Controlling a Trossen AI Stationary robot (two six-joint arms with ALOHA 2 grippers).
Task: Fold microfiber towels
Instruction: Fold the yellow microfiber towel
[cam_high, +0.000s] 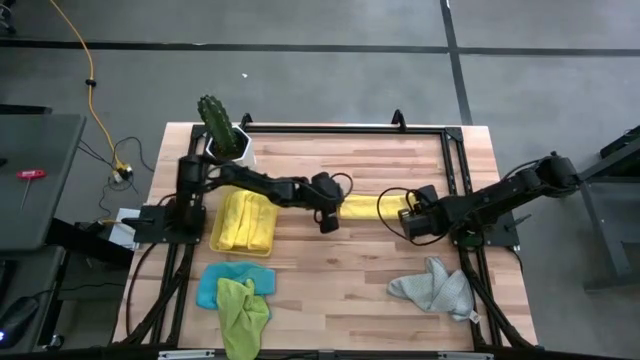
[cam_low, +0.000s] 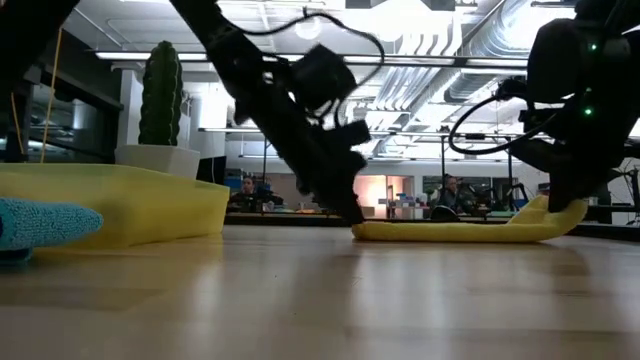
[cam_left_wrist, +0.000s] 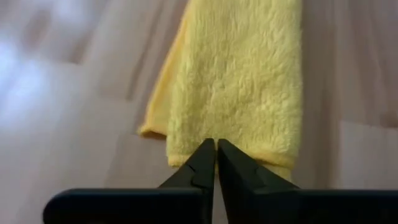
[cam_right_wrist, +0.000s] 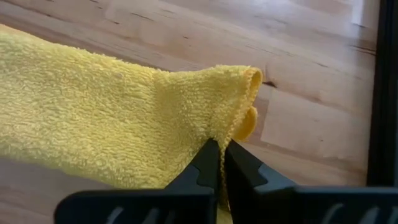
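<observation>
High view: only R tool (cam_high: 405, 217) clamped on yellow towel (cam_high: 360, 207).

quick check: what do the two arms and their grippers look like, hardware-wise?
Both arms are dark, near-black, jointed link chains on black base frames. Left gripper and right gripper each end in two black, tapered, pointed fingers on a flat black crossbar. Black cables loop off both wrists. Small green lights glow on the right arm.

Both arms are dark, jointed and matte black. The left arm (cam_high: 262, 184) carries a looping black cable near its wrist; the right arm (cam_high: 500, 195) too. Each ends in slim, pointed black fingers (cam_left_wrist: 205, 165).
</observation>
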